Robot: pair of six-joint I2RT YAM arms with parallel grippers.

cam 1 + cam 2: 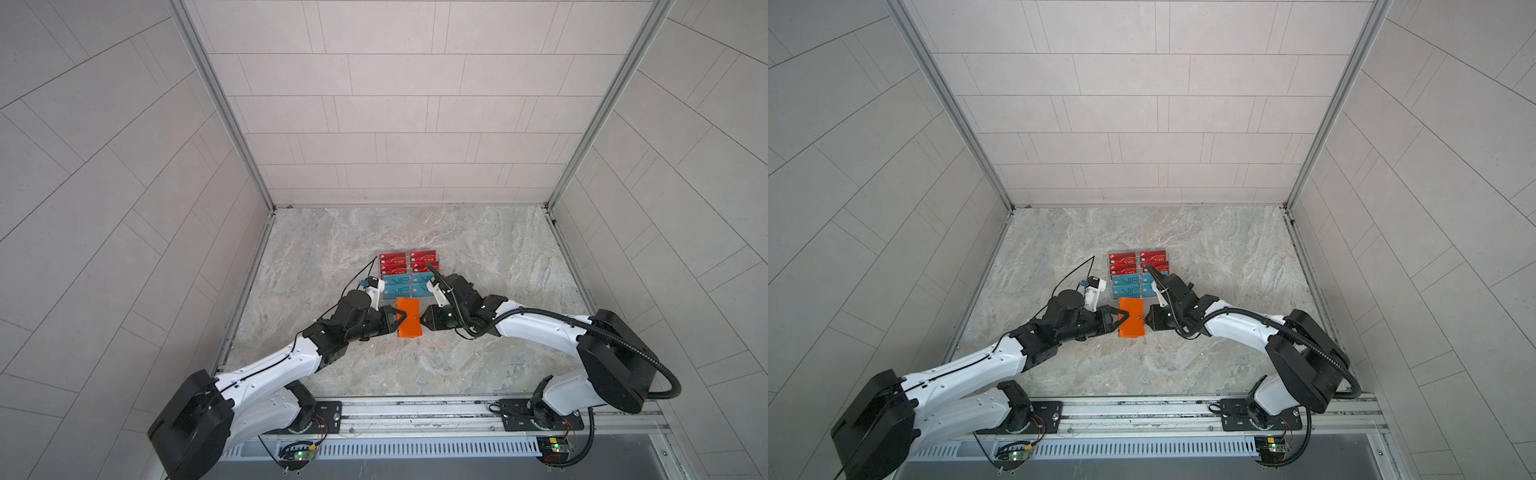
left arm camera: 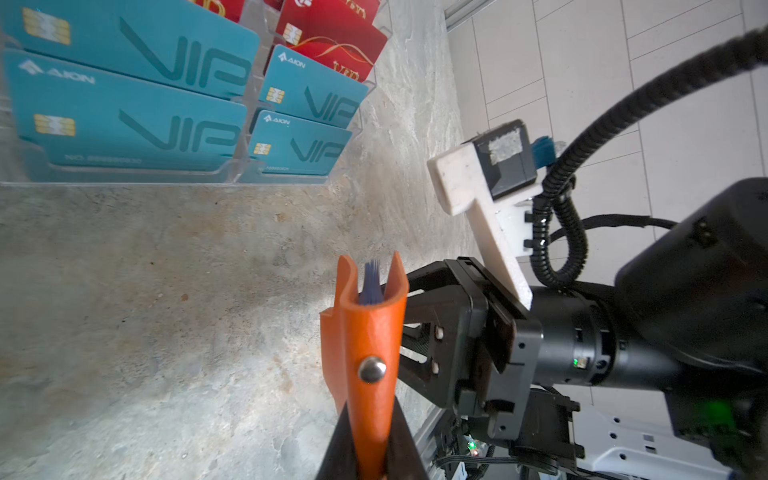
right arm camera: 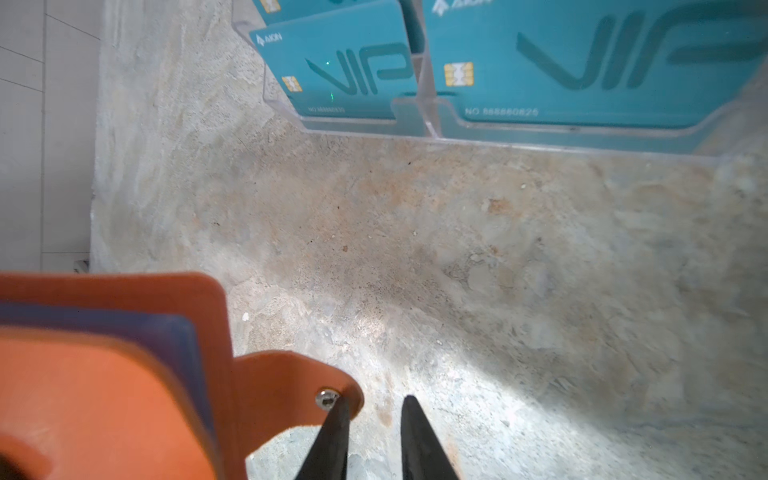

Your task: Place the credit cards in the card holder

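Pinching the card holder [image 1: 409, 318] by one long edge, the left gripper [image 1: 400, 320] has its dark fingers [image 2: 401, 449] pressed against both orange covers, as the left wrist view shows. The card holder sits between the two grippers in both top views [image 1: 1131, 318], on the near side of the clear acrylic rack [image 2: 124, 176] and close to it, with one broad cover turned up towards the camera. Whether it touches the marble-patterned tabletop [image 1: 457, 353] cannot be told.

In the left wrist view the covers of the card holder [image 2: 372, 332] stand slightly apart at the far end, and bluish inner sleeves [image 2: 371, 282] show in the gap. The silver snap button [image 2: 372, 369] sits on the orange strap.

The right gripper [image 1: 423, 322] meets the opposite long edge. In the right wrist view its two fingers are a little spread [image 3: 376, 401], with bare tabletop showing between them and nothing caught there. One fingertip [image 3: 338, 409] lies against the strap tab [image 3: 291, 386], right at the snap button [image 3: 325, 397]; the other fingertip stands clear of the tab. Beside the tab, the edge of the card holder [image 3: 104, 374] shows the same bluish sleeves [image 3: 166, 340] between the covers.

The credit cards [image 1: 407, 274] all stand in the rack, in two columns: red ones [image 1: 392, 259] in the far tiers, teal ones [image 1: 395, 286] in the near tiers. Up close the teal cards [image 3: 582, 62] read "VIP" and carry gold chips.
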